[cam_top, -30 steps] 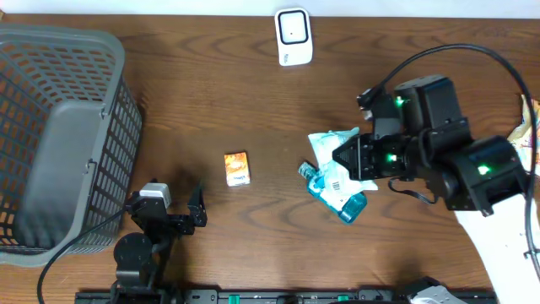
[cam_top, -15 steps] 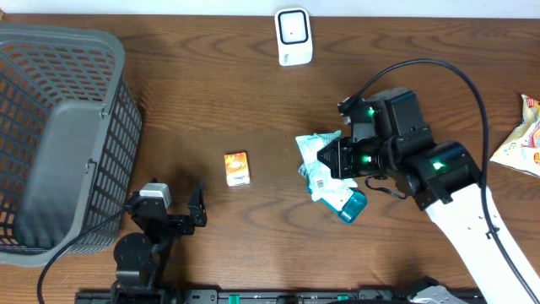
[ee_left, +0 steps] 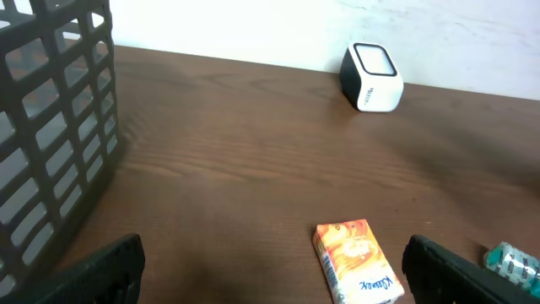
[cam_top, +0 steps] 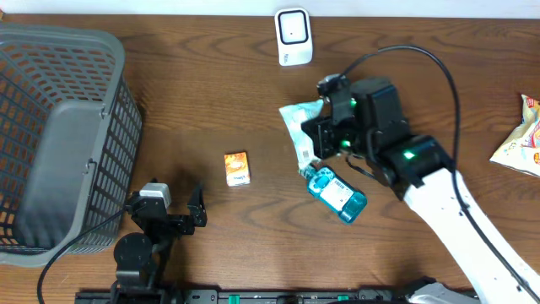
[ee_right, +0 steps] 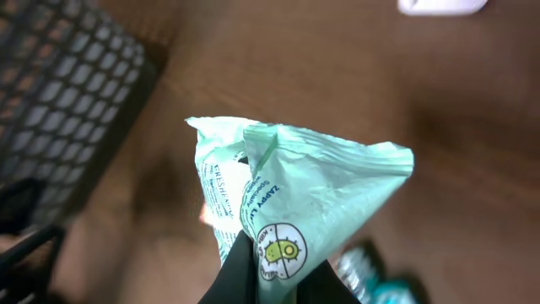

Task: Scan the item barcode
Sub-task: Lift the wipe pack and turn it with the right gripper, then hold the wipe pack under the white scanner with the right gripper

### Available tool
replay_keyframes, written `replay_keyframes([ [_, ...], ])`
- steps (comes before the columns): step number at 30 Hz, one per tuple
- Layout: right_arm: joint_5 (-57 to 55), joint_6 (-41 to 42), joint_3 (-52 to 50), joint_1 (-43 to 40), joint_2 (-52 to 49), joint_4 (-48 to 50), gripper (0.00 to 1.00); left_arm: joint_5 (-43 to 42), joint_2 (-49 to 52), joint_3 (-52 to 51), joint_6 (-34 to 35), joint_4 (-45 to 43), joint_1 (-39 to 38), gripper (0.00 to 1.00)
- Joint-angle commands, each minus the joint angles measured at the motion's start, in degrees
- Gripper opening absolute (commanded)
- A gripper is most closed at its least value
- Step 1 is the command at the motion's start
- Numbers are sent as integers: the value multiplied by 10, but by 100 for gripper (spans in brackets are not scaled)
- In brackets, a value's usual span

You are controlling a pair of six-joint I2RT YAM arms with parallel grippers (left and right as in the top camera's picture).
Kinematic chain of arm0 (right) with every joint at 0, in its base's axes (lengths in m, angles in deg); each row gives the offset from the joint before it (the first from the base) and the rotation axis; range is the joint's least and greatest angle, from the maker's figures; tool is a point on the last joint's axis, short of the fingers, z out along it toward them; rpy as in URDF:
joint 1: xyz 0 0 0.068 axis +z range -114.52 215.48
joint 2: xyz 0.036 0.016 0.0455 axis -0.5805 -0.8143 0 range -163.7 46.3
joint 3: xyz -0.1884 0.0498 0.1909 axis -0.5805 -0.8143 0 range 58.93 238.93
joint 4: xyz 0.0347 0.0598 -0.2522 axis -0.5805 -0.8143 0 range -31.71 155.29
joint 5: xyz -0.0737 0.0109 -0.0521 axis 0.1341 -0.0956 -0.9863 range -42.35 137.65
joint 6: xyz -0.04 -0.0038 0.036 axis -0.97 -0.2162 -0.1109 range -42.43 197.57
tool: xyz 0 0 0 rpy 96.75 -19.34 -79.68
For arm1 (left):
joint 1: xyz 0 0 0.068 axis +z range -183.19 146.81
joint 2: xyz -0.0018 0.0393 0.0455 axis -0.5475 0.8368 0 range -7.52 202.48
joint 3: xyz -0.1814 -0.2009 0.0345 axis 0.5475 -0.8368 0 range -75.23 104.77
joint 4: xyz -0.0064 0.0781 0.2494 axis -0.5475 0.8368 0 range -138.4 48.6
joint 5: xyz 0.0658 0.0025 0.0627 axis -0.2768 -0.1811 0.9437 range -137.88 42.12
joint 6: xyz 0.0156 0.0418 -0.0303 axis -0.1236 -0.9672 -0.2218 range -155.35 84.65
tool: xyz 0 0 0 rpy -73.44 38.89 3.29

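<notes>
My right gripper (cam_top: 314, 139) is shut on a mint-green wipes packet (cam_top: 298, 127), held above the table right of centre. In the right wrist view the packet (ee_right: 291, 190) fills the middle, its lower end pinched between the black fingers (ee_right: 240, 274). The white scanner (cam_top: 294, 35) stands at the table's far edge, beyond the packet, and shows in the left wrist view (ee_left: 371, 76) too. My left gripper (cam_top: 199, 209) rests open near the front left, with nothing between its fingers (ee_left: 114, 262).
A dark grey basket (cam_top: 59, 135) fills the left side. A small orange tissue pack (cam_top: 237, 168) lies mid-table. A teal bottle (cam_top: 337, 192) lies just under the right arm. A snack bag (cam_top: 519, 139) lies at the right edge.
My right arm has carried the green packet left and toward the far edge, closer to the scanner. The teal bottle stays on the table. The left arm has not moved.
</notes>
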Motion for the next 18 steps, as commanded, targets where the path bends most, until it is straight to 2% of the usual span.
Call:
replay_keyframes([
  [1,-104,-44,0,17,-45,34,1,-7,0,-8,-10,18,1,98],
  [10,-288,-134,4,42,-106,136,1,-7,0,-8,-10,18,1,98],
  [18,-382,-291,4,59,-121,289,1,-7,0,-8,-10,18,1,98],
])
